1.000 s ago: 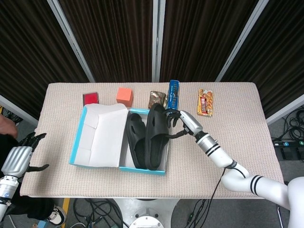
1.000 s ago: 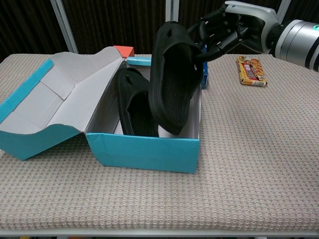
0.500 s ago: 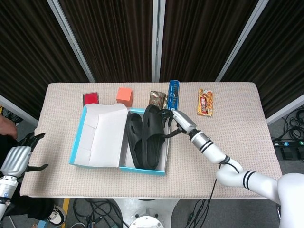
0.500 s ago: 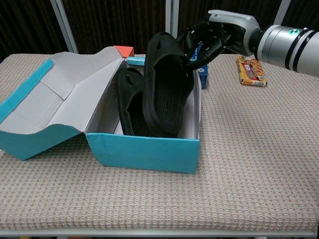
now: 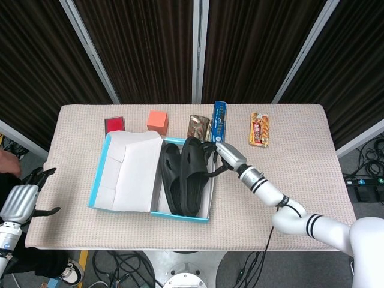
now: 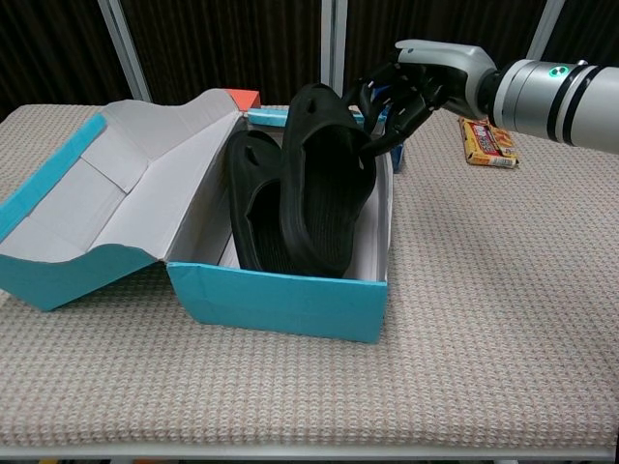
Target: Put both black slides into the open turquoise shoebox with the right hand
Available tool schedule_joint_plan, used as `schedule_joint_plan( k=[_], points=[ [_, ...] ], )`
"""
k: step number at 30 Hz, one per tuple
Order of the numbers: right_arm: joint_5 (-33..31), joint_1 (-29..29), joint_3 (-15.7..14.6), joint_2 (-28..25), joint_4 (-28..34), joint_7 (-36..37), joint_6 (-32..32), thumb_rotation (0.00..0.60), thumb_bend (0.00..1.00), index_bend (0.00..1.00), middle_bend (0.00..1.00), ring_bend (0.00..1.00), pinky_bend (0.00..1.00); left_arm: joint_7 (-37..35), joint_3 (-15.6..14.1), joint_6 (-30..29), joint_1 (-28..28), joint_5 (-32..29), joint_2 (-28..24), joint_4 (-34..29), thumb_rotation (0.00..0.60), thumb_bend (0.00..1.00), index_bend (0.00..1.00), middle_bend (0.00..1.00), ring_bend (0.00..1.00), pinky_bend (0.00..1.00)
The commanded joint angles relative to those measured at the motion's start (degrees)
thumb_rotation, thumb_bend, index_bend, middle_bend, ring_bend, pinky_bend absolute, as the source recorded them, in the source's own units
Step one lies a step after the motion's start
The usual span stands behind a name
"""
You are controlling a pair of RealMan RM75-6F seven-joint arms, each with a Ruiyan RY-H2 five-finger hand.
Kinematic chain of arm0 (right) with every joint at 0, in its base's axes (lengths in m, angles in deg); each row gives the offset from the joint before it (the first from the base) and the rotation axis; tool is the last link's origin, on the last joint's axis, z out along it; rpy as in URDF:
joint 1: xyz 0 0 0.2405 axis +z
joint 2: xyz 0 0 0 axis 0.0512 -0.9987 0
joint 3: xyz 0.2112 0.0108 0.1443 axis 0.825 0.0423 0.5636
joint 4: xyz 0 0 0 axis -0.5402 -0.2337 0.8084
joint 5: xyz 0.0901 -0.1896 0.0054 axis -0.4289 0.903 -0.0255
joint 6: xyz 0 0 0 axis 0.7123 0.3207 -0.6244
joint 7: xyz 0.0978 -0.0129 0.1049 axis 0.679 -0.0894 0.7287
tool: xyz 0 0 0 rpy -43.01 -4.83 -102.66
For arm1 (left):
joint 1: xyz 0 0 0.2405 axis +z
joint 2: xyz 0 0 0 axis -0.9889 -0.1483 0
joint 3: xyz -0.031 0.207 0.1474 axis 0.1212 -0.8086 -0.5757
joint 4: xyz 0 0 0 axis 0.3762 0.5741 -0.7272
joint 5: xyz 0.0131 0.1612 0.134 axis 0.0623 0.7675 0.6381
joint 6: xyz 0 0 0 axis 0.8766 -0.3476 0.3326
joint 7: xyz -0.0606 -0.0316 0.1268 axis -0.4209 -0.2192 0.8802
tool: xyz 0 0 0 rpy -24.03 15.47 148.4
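Black slides sit side by side in the turquoise shoebox [image 5: 120,207], its white-lined lid folded open to the left. The left slide [image 5: 171,177] lies against the box floor; the right slide [image 5: 195,174] leans on it, toe end raised near the far wall. The right hand [image 6: 411,92] reaches in from the right, its fingers [image 6: 382,101] grasping that raised end. The left hand [image 5: 24,198] hangs off the tabletop's [image 5: 300,174] left edge, fingers released and apart, holding nothing. Along the far side lie a red block [image 5: 114,124], an orange block [image 5: 157,120], a brown packet [image 5: 198,126], a blue pack [image 5: 219,118] and a snack bar [image 5: 259,129].
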State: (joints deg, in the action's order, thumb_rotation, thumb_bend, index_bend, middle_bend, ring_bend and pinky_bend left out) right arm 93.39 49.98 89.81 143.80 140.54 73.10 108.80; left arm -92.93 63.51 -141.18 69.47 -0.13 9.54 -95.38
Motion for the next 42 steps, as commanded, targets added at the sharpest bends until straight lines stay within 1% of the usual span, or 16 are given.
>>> schedule_joint_plan(
  k=[1,9,21,23,26,29,32,34,37,40,42],
  points=[
    [-0.61,0.20,0.24,0.00,-0.04,-0.97,-0.64,0.600,0.09,0.66,0.63,0.42,0.54,0.03,-0.01,-0.01,0.00,0.04,0.00,-0.05,0.600,0.00,0.10,0.16,0.04,0.18],
    [-1.40,0.61,0.50,-0.14,-0.14,-4.45,-1.66,0.600,0.09,0.66,0.63,0.42,0.54,0.18,0.06,0.04,-0.07,0.05,-0.13,-0.36,0.600,0.00,0.10,0.16,0.04,0.18],
    [-2.71,0.82,0.67,0.35,-0.10,-5.51,-3.96,0.600,0.09,0.67,0.63,0.42,0.54,0.04,-0.01,-0.10,0.07,0.11,-0.13,-0.26,0.600,0.00,0.10,0.16,0.04,0.18],
    [-2.92,0.83,0.69,0.29,-0.07,-5.66,-4.35,0.600,0.08,0.67,0.62,0.42,0.54,0.04,-0.03,-0.06,0.05,0.17,-0.10,-0.21,0.600,0.00,0.10,0.16,0.04,0.18],
    [-2.73,0.84,0.85,-0.35,0.72,-5.20,-4.87,0.600,0.04,0.65,0.60,0.42,0.54,-0.01,-0.05,-0.09,0.05,0.25,-0.04,-0.17,0.600,0.00,0.10,0.16,0.04,0.18],
    [-1.92,0.92,0.89,-1.36,1.65,-3.55,-5.60,0.600,0.00,0.57,0.54,0.35,0.52,0.04,0.01,0.07,-0.08,0.23,-0.01,-0.16,0.600,0.00,0.10,0.15,0.04,0.18],
    [-0.99,1.11,0.71,-2.50,2.39,-1.54,-6.80,0.600,0.00,0.45,0.46,0.27,0.45,0.10,-0.02,0.06,-0.09,0.29,-0.04,-0.25,0.600,0.00,0.10,0.16,0.04,0.18],
    [-0.22,1.16,0.49,-3.08,2.75,-0.35,-7.24,0.600,0.00,0.35,0.39,0.19,0.39,0.14,-0.15,-0.08,0.05,0.38,-0.02,-0.27,0.600,0.00,0.10,0.16,0.04,0.18],
    [0.96,1.39,0.10,-3.89,3.10,1.25,-7.99,0.600,0.00,0.25,0.29,0.12,0.34,0.07,-0.15,-0.01,0.04,0.34,-0.03,-0.26,0.600,0.00,0.10,0.15,0.04,0.18],
    [1.77,1.51,-0.22,-4.40,3.18,2.18,-8.22,0.600,0.00,0.18,0.23,0.10,0.33,-0.02,-0.18,0.14,0.01,0.30,-0.07,-0.30,0.600,0.00,0.10,0.15,0.04,0.18],
    [2.08,1.53,-0.27,-4.74,3.35,2.59,-8.09,0.600,0.00,0.17,0.20,0.08,0.33,-0.03,-0.10,0.29,-0.12,0.25,-0.08,-0.31,0.600,0.00,0.10,0.15,0.04,0.18]
  ],
)
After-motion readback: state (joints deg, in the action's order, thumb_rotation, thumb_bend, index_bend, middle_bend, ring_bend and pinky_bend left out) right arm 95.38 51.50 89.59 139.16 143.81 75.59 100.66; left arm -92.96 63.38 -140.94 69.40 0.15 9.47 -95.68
